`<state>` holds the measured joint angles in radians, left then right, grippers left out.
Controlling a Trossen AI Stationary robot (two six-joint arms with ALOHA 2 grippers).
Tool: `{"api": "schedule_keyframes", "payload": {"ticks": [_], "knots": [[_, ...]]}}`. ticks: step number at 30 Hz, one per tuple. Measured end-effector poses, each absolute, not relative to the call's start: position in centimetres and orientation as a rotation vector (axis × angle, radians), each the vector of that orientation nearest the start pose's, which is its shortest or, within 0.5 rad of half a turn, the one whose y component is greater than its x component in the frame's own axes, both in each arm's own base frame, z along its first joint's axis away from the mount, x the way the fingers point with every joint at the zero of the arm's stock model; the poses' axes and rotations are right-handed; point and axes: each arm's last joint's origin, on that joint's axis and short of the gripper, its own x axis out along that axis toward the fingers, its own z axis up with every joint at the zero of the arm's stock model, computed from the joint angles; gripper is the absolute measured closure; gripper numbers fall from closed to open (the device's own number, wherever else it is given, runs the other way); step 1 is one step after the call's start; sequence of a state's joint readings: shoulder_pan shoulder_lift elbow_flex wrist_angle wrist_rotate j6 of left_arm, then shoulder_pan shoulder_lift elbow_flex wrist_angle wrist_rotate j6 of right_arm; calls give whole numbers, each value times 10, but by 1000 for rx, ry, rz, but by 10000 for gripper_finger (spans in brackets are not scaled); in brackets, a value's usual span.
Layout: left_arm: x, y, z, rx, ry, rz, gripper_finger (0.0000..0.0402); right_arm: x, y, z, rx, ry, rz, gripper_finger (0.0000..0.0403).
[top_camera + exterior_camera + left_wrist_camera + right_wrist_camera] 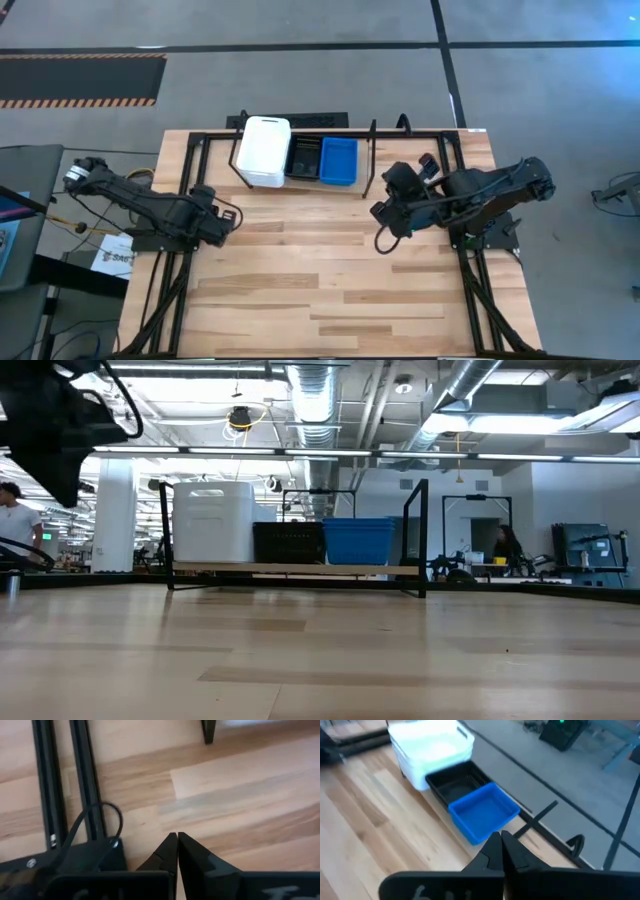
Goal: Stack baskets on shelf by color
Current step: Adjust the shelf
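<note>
Baskets sit side by side on the black shelf (pixel 372 160) at the table's far edge: a white stack (pixel 265 150) on the left, a black basket (pixel 303 158) in the middle, a blue stack (pixel 339 160) on the right. Left gripper (pixel 232 213) hangs clenched and empty over bare wood near the table's left side. Right gripper (pixel 388 176), also clenched and empty, hovers right of centre, apart from the shelf.

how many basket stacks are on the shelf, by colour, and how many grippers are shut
white basket stack: 1
black basket stack: 1
blue basket stack: 1
shut grippers: 2, the left gripper and the right gripper, both holding nothing
total: 3 stacks on the shelf, 2 grippers
</note>
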<state>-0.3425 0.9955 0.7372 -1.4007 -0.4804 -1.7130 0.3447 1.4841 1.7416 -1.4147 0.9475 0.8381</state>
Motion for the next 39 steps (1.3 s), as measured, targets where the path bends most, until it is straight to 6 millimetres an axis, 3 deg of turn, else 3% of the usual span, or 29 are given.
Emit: {"api": "schedule_keyframes", "payload": {"ticks": [6,15,21,32,39], "knots": [[110,-16,238,-739,825,1156,401,233,76,420,44,535,-807,403],[83,3,260,-733,626,1013,401,220,94,428,49,455,-740,403],[66,14,265,-705,551,1082,401,214,105,429,95,390,-735,403],[80,32,268,-604,575,1149,401,218,117,427,164,281,-744,403],[96,58,270,-571,600,1160,401,222,128,413,175,276,-716,403]]}}
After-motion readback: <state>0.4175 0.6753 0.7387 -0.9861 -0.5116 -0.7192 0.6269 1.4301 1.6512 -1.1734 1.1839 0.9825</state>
